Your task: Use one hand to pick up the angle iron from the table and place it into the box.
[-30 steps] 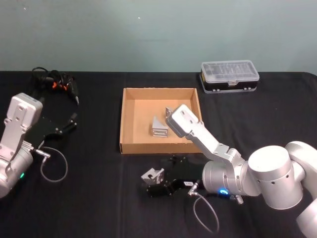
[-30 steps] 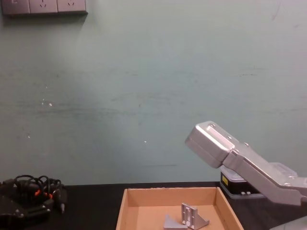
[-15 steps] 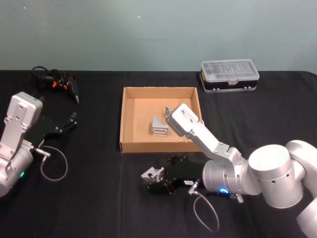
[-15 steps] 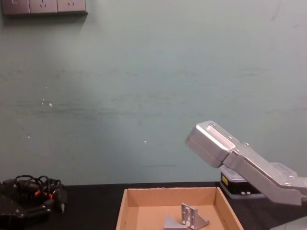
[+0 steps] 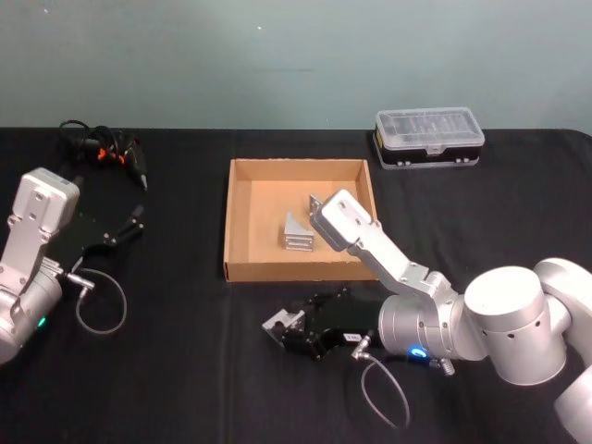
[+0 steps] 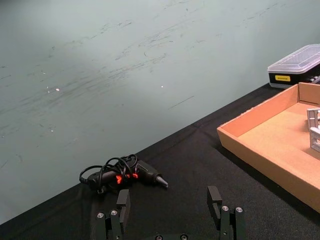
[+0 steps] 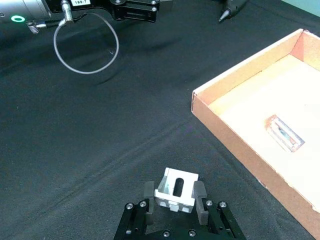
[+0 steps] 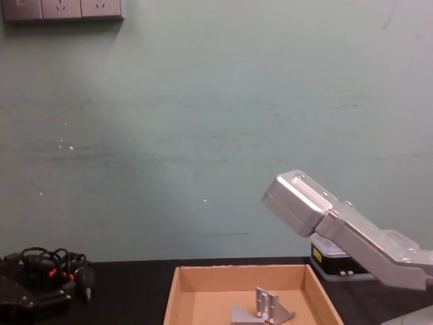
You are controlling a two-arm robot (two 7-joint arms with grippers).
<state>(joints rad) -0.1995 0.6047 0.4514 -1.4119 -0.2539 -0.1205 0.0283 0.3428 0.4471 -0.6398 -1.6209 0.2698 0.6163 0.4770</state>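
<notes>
A small silver angle iron (image 7: 176,190) sits between the black fingers (image 7: 148,193) of my right gripper (image 7: 174,196), which is closing on it. In the head view this angle iron (image 5: 283,324) and the right gripper (image 5: 294,337) are just above the black table (image 5: 176,370), in front of the box's near wall. The tan cardboard box (image 5: 242,222) holds two more angle irons (image 5: 296,232), also seen in the chest view inside the box (image 8: 181,298). My left gripper (image 5: 129,228) is parked open at the far left, with its fingers (image 6: 216,200) spread apart.
A black case with a clear lid (image 5: 428,139) stands behind the box on the right. A black tool with tangled cables (image 5: 104,153) lies at the back left. A grey cable loop (image 5: 100,305) hangs by the left arm, and another (image 5: 384,398) by the right wrist.
The right gripper has stayed in place and is now closing on the angle iron. The left arm has stayed still.
</notes>
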